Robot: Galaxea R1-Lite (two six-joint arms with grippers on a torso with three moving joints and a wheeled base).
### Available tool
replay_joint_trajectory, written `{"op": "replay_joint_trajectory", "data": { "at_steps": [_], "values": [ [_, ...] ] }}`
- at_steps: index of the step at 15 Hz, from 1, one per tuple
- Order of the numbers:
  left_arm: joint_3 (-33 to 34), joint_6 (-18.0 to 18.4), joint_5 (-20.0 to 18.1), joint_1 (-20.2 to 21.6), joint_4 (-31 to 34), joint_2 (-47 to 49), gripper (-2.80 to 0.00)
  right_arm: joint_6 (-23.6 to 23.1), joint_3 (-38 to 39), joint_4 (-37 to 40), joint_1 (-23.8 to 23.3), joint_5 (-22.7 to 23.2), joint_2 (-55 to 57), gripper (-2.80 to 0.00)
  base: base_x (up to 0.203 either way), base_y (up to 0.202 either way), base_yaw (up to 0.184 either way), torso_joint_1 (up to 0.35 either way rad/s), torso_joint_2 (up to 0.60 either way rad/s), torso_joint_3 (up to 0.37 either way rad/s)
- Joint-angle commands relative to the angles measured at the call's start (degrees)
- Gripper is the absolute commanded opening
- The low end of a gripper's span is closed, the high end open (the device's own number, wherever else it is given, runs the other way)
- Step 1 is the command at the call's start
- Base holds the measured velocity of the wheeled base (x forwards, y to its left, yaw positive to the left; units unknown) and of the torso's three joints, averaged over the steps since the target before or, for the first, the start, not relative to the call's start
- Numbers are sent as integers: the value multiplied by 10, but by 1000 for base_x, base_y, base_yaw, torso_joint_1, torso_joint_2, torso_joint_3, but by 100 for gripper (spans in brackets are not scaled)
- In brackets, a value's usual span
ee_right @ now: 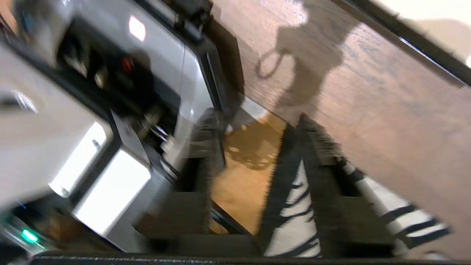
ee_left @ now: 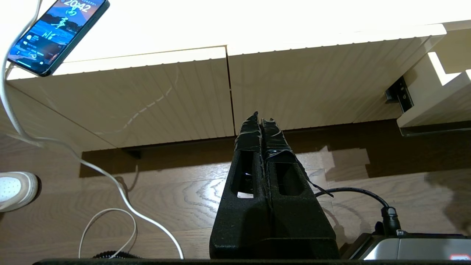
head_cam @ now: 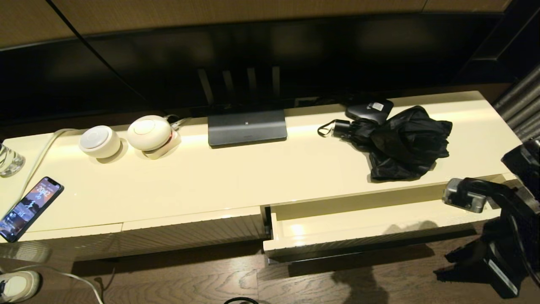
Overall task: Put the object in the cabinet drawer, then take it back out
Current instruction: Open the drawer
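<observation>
The black folding umbrella [head_cam: 400, 141] lies rumpled on the cream bench [head_cam: 211, 177] toward its right end, its short handle and wrist loop pointing left, just in front of a small black box with a white label [head_cam: 371, 109]. Right below it the cabinet drawer [head_cam: 363, 230] stands pulled out, with nothing seen inside.

The right tool [ee_right: 257, 147] hangs low at the right, beside the drawer's end, over the wooden floor [head_cam: 190, 278]. In the blurred right wrist view its two fingers [ee_right: 312, 147] stand partly apart with an orange-tan surface and black-and-white striped material showing between them; it grasps nothing and touches nothing.

The left tool [ee_left: 261, 125] is parked low in front of the ribbed cream front panel [ee_left: 165, 95], its fingers pressed together, empty. A lit phone [head_cam: 29, 207] lies at the bench's left end.
</observation>
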Motion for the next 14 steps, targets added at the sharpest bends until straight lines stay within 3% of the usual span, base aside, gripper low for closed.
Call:
{"op": "replay_joint_trajectory", "data": {
  "at_steps": [1, 6, 14],
  "values": [
    [2, 0, 0, 0, 0, 1, -280, 50, -37, 0, 1, 0, 69, -280, 0, 0, 0, 0, 0, 0],
    [2, 0, 0, 0, -1, 1, -280, 134, -90, -13, 0, -14, 142, -280, 0, 0, 0, 0, 0, 0],
    [2, 0, 0, 0, 0, 1, -280, 196, -158, -17, -3, -62, 208, -280, 0, 0, 0, 0, 0, 0]
  ]
}}
